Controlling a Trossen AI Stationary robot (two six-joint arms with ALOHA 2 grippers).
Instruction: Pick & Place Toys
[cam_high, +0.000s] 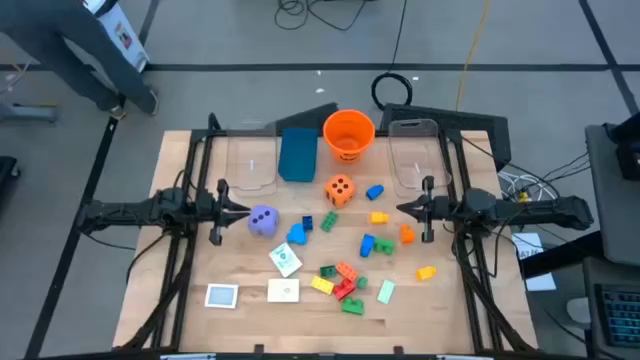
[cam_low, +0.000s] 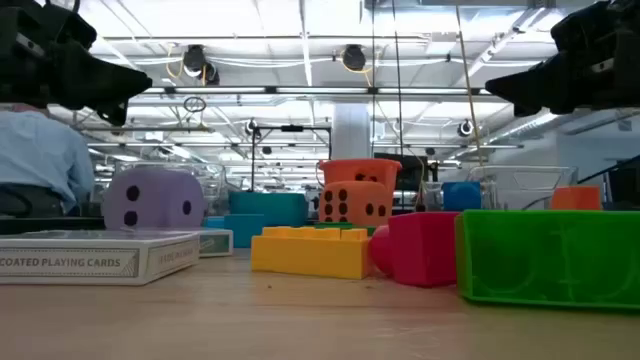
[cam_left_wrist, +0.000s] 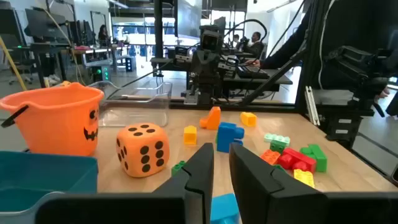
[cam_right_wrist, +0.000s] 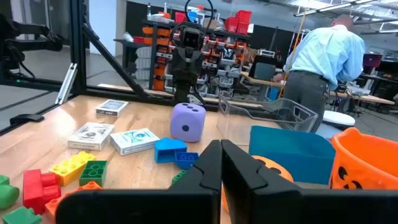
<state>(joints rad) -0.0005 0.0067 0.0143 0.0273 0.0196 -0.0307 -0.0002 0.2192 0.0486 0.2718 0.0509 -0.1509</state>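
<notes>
High view shows toys scattered mid-desk (cam_high: 190, 275): purple die (cam_high: 263, 221) just beside the left gripper (cam_high: 243, 211), orange die (cam_high: 340, 190) below the orange bucket (cam_high: 348, 135). Both grippers' fingers are clenched and empty, the right gripper (cam_high: 404, 209) at the right side.

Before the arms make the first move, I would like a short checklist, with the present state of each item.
1. Left end effector holds nothing, fingers nearly shut: ok.
2. Right end effector holds nothing, shut: ok.
3. Purple die lies just beside the left end effector, within easy reach: ok.
4. Orange die stands free of the orange bucket: ok.
5. Fingers opened for a grasp: not ok, both must open first.
6. Which container should take the toys: cannot tell.
</notes>
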